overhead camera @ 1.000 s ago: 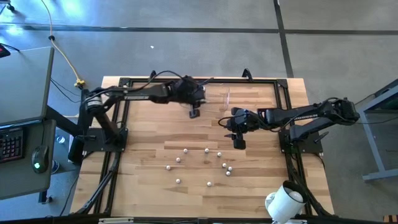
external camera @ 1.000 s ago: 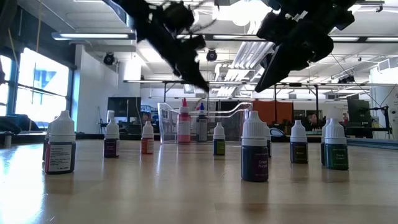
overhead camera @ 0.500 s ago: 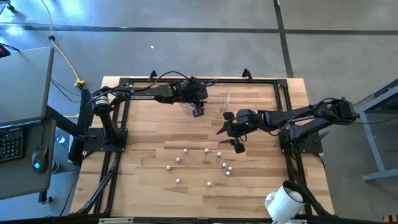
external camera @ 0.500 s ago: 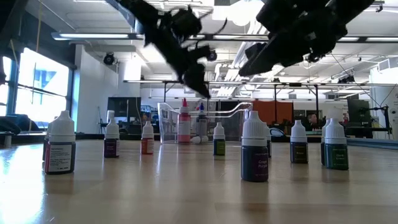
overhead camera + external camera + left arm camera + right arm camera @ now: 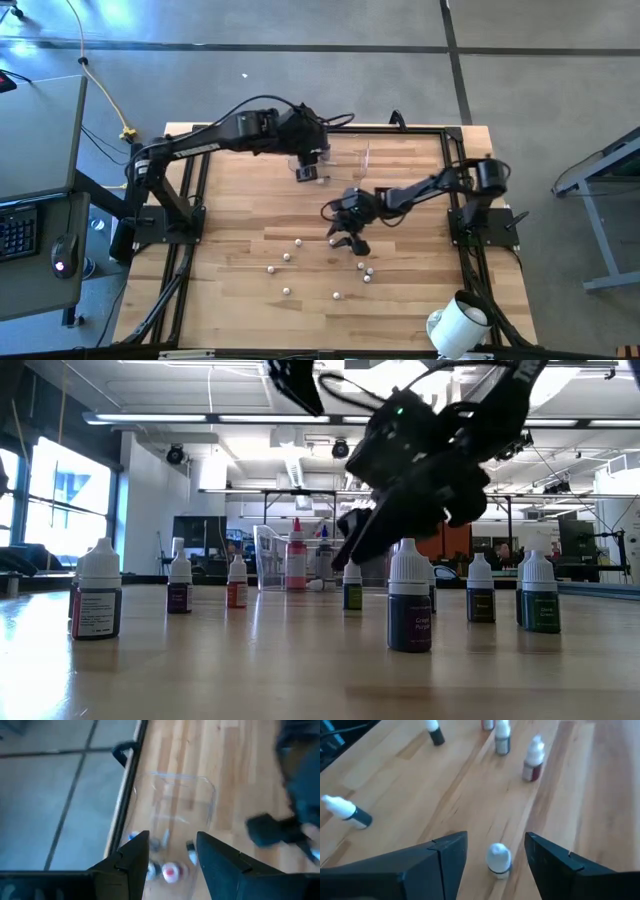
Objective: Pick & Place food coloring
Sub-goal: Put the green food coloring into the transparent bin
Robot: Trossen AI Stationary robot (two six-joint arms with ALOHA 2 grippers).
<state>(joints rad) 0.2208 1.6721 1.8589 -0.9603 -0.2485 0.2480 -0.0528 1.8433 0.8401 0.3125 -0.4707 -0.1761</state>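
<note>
Right pincer [image 5: 492,851] dropped; bottle [image 5: 498,859] seemingly between open fingers.

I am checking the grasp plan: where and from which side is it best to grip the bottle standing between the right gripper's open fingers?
Probably from above, closing on the white cap: the bottle stands upright, centred in the right gripper.

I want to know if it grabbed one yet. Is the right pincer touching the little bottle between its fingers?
Apart. In the right wrist view, the right pincer is open, and the little bottle stands upright between the fingers with bare wood showing on both sides.
</note>
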